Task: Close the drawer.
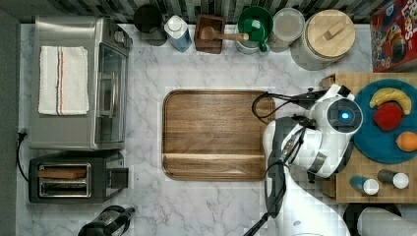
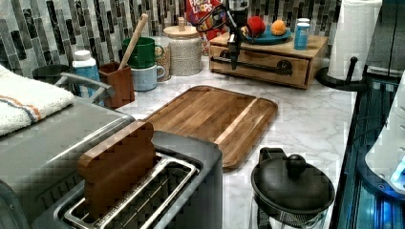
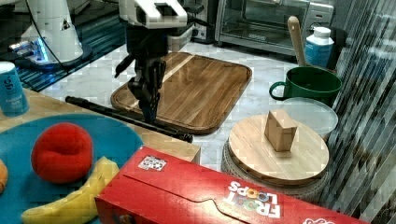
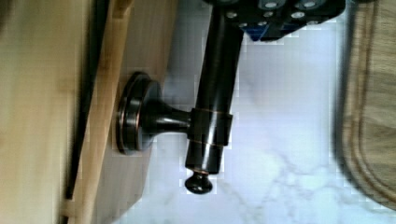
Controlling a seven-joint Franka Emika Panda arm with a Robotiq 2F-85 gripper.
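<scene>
Marble surface (image 1: 147, 78) is carrying a wooden cutting board (image 1: 216, 132) at centre and a light-wood box at the top view's right, under a blue fruit plate (image 1: 366, 142). The drawer (image 2: 260, 64) is sitting in that box, its front standing just proud of the frame; a thin dark gap is showing in the wrist view. The hand (image 3: 149, 100) is hanging at the black bar handle (image 3: 126, 116), fingers pointing down against it near one end. Whether the fingers are spread or pinching the bar, I cannot tell. Judgement: the closing push is under way and nearly finished. Next move calls for a short, straight press along the drawer's travel until the front is sitting flush.
</scene>
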